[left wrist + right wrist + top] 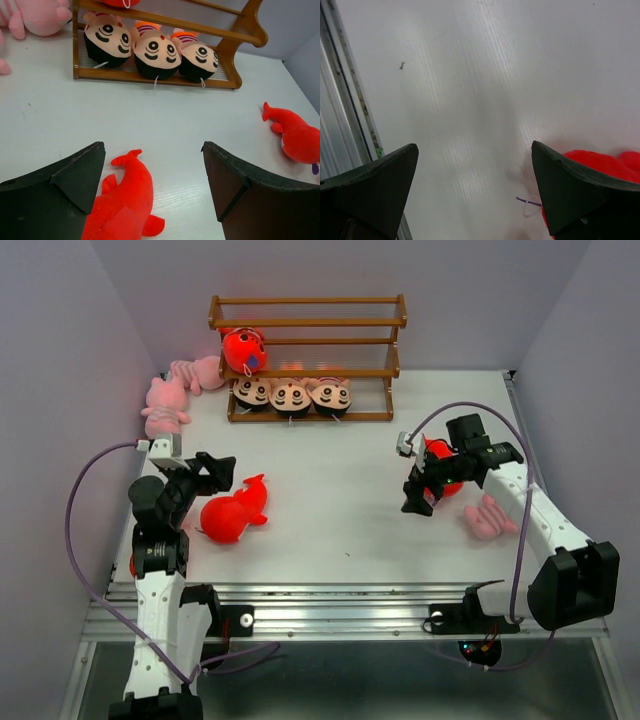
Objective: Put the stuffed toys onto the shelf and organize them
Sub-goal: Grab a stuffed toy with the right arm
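The brown wooden shelf (305, 350) stands at the back of the table. A red fish (243, 350) sits on its middle tier, and three boy dolls (290, 397) (156, 50) line its bottom tier. My left gripper (215, 475) (153, 150) is open above another red fish (232, 515) (122, 200), which lies flat on the table close to the left finger, untouched. My right gripper (418, 495) (474, 147) is open over bare table. A third red fish (445, 475) (600, 162) lies just behind its right finger.
Two pink striped toys (165, 405) (35, 15) lie by the left wall beside the shelf. Another pink toy (490, 517) lies under the right forearm. In the right wrist view the table's metal edge rail (345, 100) runs along the left.
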Robot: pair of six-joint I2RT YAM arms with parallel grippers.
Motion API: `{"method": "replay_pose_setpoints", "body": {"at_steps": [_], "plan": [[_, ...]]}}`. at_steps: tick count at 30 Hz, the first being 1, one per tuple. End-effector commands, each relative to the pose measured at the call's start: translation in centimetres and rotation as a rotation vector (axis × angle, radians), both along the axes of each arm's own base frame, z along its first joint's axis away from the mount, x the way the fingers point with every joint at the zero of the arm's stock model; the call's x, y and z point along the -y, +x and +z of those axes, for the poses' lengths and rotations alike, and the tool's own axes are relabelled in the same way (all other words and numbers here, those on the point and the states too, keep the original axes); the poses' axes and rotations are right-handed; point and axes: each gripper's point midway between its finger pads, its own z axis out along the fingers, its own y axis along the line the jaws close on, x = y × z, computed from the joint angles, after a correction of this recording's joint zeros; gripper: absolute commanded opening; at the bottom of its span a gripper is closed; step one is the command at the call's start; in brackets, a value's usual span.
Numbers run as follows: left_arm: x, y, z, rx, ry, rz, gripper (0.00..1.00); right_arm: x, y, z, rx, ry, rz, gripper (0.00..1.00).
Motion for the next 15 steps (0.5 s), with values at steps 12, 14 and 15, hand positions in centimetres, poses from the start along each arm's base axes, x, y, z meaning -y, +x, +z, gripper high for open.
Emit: {"method": "replay_pose_setpoints", "body": {"at_steps": [12,14,15], "plan": [[0.2,0.0,1.5,0.060,0.024,-0.018,0.90,10.5,9.4,0.4,0.261,-0.515,-0.620,1.00],[0.3,-0.1,1.5,0.060,0.024,-0.023,0.90,10.9,9.8,-0.7,0.231,-0.535,-0.619,1.00],[0.3,-0.1,1.5,0.059,0.024,-0.023,0.90,11.3,10.3,-1.8,0.206,-0.550,-0.622,1.00]]}}
